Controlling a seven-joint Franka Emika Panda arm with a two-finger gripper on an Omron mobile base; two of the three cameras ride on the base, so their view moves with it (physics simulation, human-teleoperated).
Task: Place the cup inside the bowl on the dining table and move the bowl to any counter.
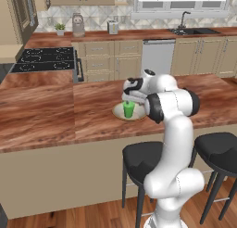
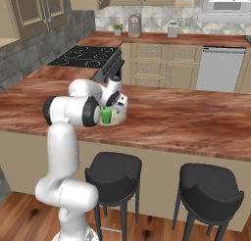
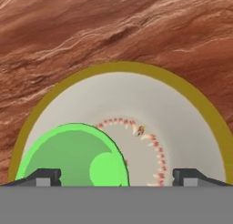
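Reddish-brown wood grain is running across the dining table [image 1: 55,111], a long island top that I am viewing over my arm from the two base cameras. Two black round stools [image 1: 141,160] are standing along its near side. Behind it, the counter [image 1: 129,35] is stretching along a tiled wall over beige cabinets, with a black sink [image 1: 194,31] and faucet under a window, a small potted plant [image 1: 60,28] at the left end, and a black cooktop [image 1: 44,59] on the side run.

On the dining table, the bowl [image 1: 117,112] is sitting flat, wide and shallow, cream-white inside with a tan-brown rim. The cup [image 1: 128,109], a small bright green tumbler, is standing upright inside the bowl, off to one side of its middle rather than centred.

My gripper [image 1: 130,99] is hanging directly above the cup, pointing down at it. Through the hand camera I am looking straight into the cup's open mouth, with a ring of small reddish marks showing on the bowl's floor beside it. The two dark fingertips [image 3: 45,176] are standing spread wide apart at the bottom of that view, one near each side, and neither one is touching the cup or the bowl.
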